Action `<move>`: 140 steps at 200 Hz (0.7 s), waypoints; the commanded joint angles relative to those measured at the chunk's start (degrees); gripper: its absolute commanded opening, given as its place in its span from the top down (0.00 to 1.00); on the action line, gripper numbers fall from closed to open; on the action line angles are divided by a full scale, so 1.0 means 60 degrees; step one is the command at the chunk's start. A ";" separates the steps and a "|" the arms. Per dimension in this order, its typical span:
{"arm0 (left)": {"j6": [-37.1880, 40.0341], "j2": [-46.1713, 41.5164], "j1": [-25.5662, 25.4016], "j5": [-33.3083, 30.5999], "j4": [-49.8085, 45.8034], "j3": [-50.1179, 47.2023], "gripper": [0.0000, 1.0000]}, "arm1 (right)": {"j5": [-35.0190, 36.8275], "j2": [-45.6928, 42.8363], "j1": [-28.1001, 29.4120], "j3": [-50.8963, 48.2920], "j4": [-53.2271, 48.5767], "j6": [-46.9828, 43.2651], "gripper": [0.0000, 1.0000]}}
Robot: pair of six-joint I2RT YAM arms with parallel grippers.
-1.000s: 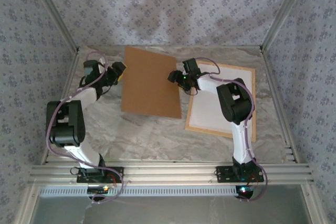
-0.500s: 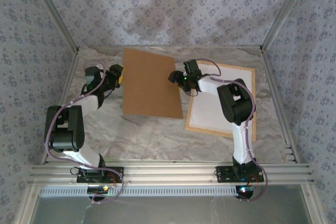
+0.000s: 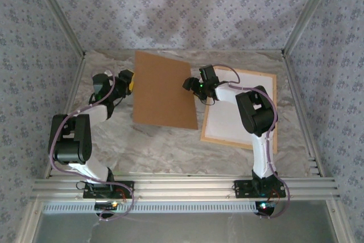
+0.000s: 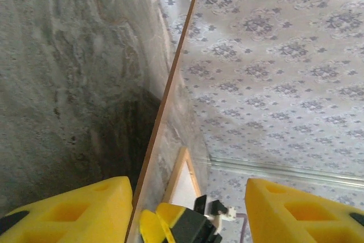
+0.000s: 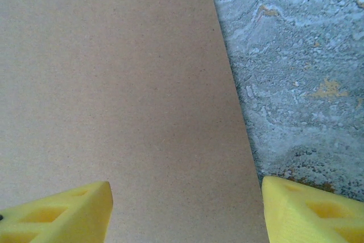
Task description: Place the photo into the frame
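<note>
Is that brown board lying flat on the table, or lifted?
Lifted, at least on the left: the left wrist view sees the board edge-on, dark shadow on the table beneath.

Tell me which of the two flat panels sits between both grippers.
The plain brown board, between the left gripper and right gripper; the light wood frame lies farther right, white-faced.

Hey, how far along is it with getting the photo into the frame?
Done: the frame lies flat on the right with a white sheet inside, and the brown backing board is out, beside it. In hand: the left gripper and right gripper, both open, sit at the board's opposite edges. Left: seating the photo and refitting the board.
</note>
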 commanded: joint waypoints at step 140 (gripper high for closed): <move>0.1256 -0.1207 -0.0382 0.1562 -0.1218 -0.0114 0.54 | -0.2679 -0.0498 0.0169 -0.0271 0.0175 -0.0062 0.27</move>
